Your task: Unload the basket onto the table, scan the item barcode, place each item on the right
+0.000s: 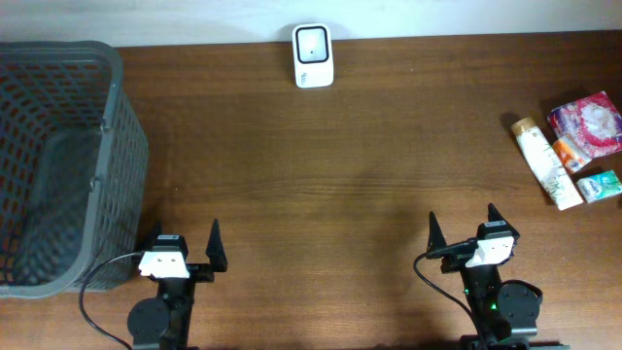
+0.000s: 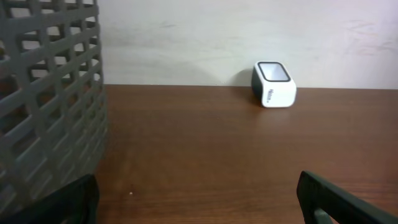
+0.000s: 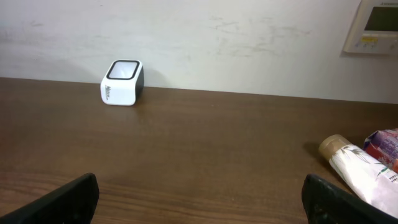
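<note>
Both claws stand wide and hold nothing at the near edge of the bench [image 1: 340, 165]. The left claw [image 1: 185, 236] is just beside the grey basket [image 1: 124, 146], and the right claw [image 1: 463, 222] is well apart from the items. The white barcode scanner [image 1: 313, 55] sits at the far edge by the wall, while the tube [image 1: 546, 161], pink packet [image 1: 588, 123] and small teal packet [image 1: 599, 185] lie close together at the right end.

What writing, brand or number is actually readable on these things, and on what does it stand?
No text reads clearly.
white scanner: dark lettering on its side, too blurred to read.
tube: print too small to read.
pink packet: print too small to read.
teal packet: print too small to read.
wall panel: screen and buttons, unreadable.
</note>
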